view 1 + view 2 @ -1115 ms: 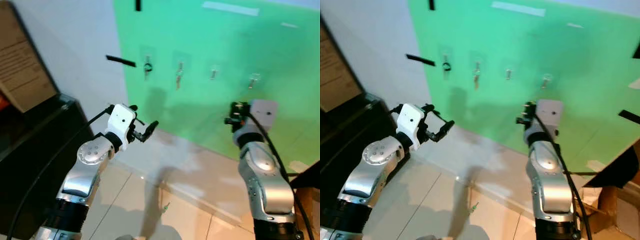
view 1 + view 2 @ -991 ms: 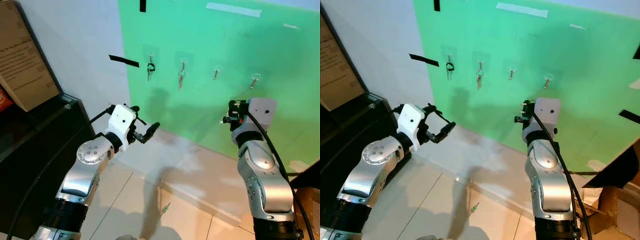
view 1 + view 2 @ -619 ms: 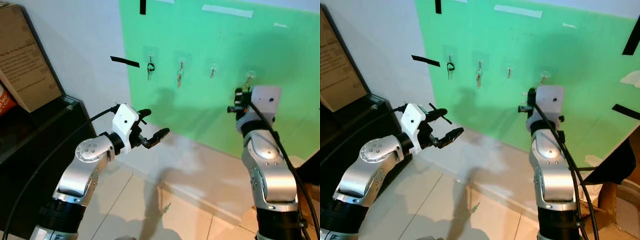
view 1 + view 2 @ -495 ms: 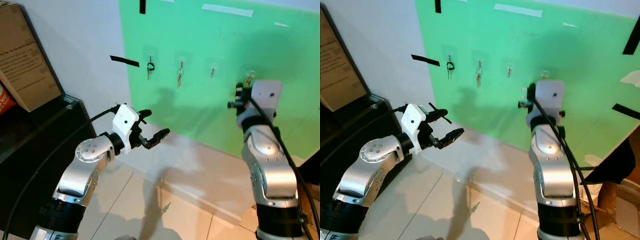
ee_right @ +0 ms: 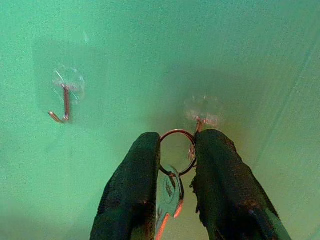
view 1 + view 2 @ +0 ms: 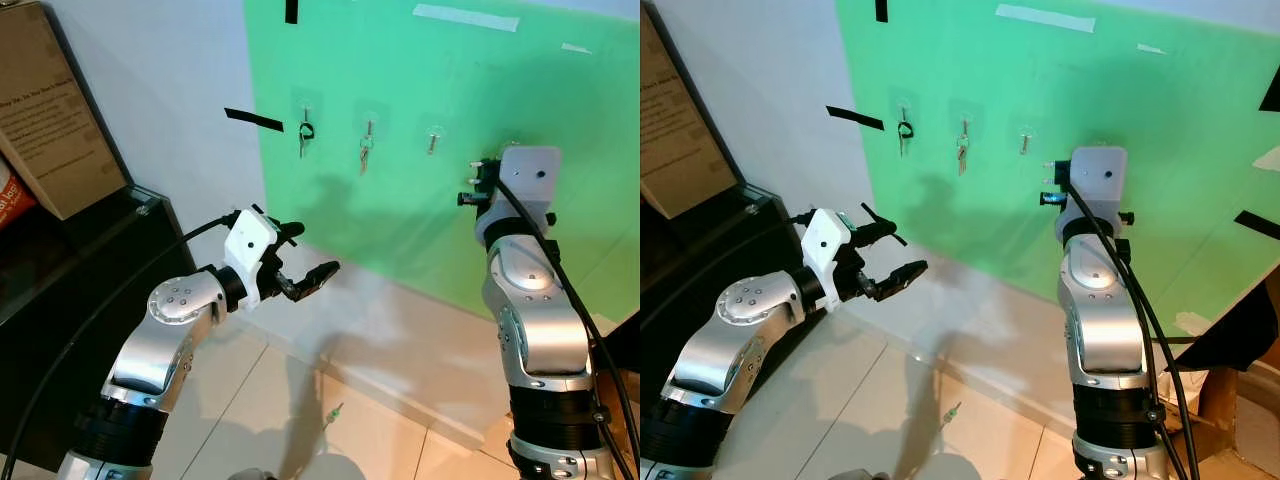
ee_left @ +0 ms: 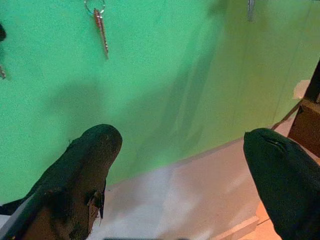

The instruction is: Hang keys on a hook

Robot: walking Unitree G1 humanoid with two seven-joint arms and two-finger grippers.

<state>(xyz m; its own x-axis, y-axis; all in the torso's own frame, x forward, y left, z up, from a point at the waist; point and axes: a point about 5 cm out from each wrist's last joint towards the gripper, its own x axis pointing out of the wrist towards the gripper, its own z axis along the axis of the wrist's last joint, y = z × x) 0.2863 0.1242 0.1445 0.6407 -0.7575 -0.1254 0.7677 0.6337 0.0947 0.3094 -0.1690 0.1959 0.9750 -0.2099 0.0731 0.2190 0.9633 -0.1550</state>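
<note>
- The left arm is bent at the elbow and reaches forward at mid height, ahead of a black cabinet [image 6: 60,300]; its left gripper [image 6: 308,258] points toward the wall with its fingers [image 7: 85,165] spread wide and nothing between them.
- The right arm stands nearly upright from the elbow, forearm raised, wrist tipped toward the green board [image 6: 560,130] on the wall.
- The right gripper [image 5: 176,170] is up close to the board, its fingers [image 5: 135,190] pinching a key [image 5: 167,197] by its ring [image 5: 178,159]; the key hangs down between the fingers.
- The ring lies right at a clear hook [image 5: 202,116] stuck to the board; whether it is already over the hook cannot be told.
- Beside that one, a second hook [image 5: 64,95] is bare.
- Farther left along the board, two more hooks carry keys: one set [image 6: 365,152] and another set [image 6: 304,135] near the board's edge.
- A brown cardboard box [image 6: 45,110] rests on the cabinet.
</note>
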